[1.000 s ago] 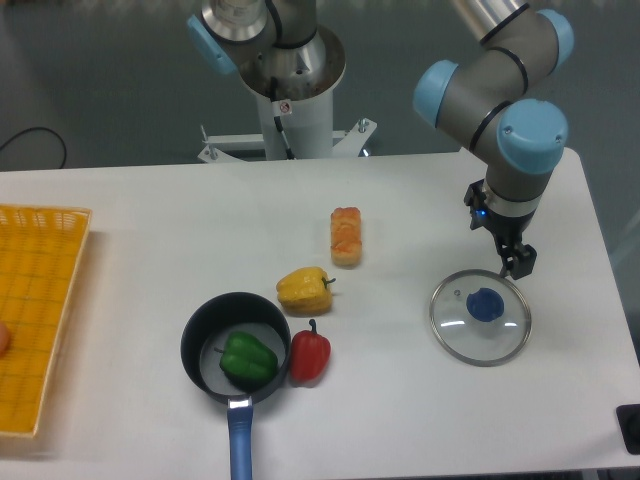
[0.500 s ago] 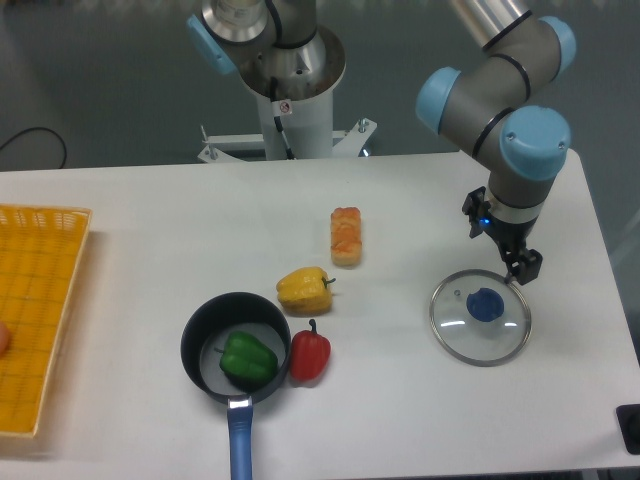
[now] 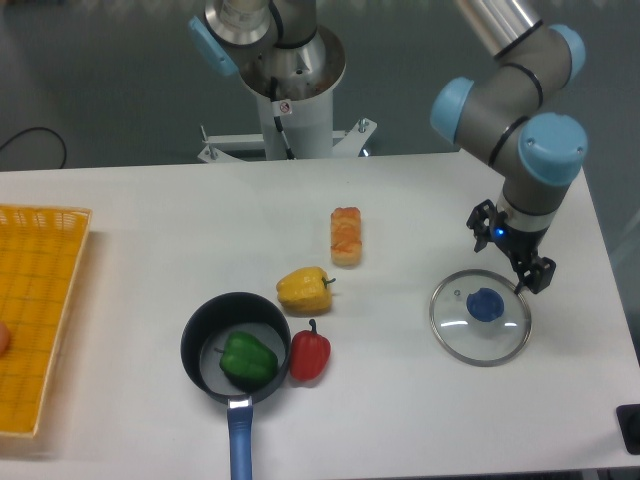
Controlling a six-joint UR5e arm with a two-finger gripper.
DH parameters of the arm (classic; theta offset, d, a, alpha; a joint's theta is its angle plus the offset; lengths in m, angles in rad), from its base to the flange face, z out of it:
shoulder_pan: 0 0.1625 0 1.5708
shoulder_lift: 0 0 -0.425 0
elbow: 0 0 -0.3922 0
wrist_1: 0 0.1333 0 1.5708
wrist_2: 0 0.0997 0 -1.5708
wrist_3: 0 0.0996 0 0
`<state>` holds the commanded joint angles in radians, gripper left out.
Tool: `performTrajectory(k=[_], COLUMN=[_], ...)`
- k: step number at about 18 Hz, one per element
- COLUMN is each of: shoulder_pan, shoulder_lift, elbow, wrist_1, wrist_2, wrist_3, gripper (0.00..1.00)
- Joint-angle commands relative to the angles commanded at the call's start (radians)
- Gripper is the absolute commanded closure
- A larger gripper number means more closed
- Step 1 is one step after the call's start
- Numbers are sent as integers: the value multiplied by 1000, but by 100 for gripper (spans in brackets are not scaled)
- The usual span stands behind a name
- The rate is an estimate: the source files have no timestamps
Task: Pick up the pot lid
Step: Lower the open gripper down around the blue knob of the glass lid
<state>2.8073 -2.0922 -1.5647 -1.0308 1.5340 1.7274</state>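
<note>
Jaws wide, the two-finger gripper (image 3: 509, 255) edges closer to the round, clear-glass pot lid (image 3: 465, 337) with its blue knob (image 3: 486, 304), lower right of frame, apparently nearing a grasp.

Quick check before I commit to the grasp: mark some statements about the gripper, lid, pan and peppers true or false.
1. The gripper is open, its fingertips apart. True.
2. The lid is sitting on the pan. False: it lies on the table, apart from the pan.
3. The green pepper is inside the pan. True.
4. The knob on the lid is red. False: the knob is blue.
5. The red pepper is inside the pan too. False: the red pepper is outside, beside the pan.
6. The pan's handle is blue. True.
</note>
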Motion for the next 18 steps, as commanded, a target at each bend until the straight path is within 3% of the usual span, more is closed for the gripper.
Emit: performTrajectory(k=[5, 18], shoulder_pan=[-32, -34], shoulder_lift=[-46, -51], elbow=[28, 32], wrist_1=[3, 5], wrist_2=[0, 0], wrist_3=[-43, -35], gripper=[0, 0])
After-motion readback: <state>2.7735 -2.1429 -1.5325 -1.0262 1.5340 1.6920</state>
